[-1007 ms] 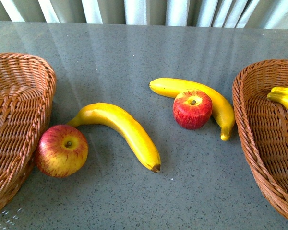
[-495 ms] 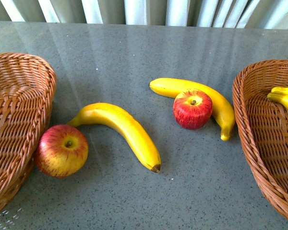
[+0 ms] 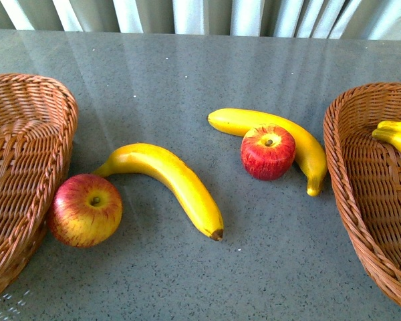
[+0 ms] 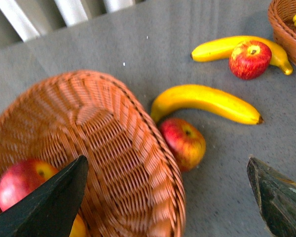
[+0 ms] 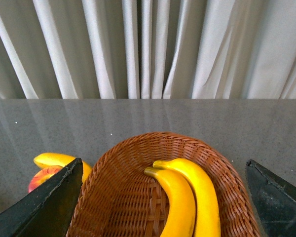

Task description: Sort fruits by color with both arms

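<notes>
A red-yellow streaked apple point(image 3: 85, 210) sits at 8 o'clock on the grey bench point(image 3: 187, 73), touching the rim of the wicker left basket point(image 3: 20, 154). A long banana point(image 3: 170, 177) curves from just behind it toward 6 o'clock, its dark tip nearest the camera. At 3 o'clock of centre, a deep red apple point(image 3: 268, 152) rests against a second banana point(image 3: 306, 150) that arcs behind it. Two more bananas point(image 3: 395, 136) lie in the right basket point(image 3: 361, 174) at the 3 o'clock edge. The left wrist view shows the left hand point(image 4: 166, 165) spread wide and empty above the left basket, where another apple point(image 4: 17, 181) lies. The right hand point(image 5: 164, 165) hangs wide and empty over the right basket. Pale curtains point(image 3: 187, 13) close the 12 o'clock side.
</notes>
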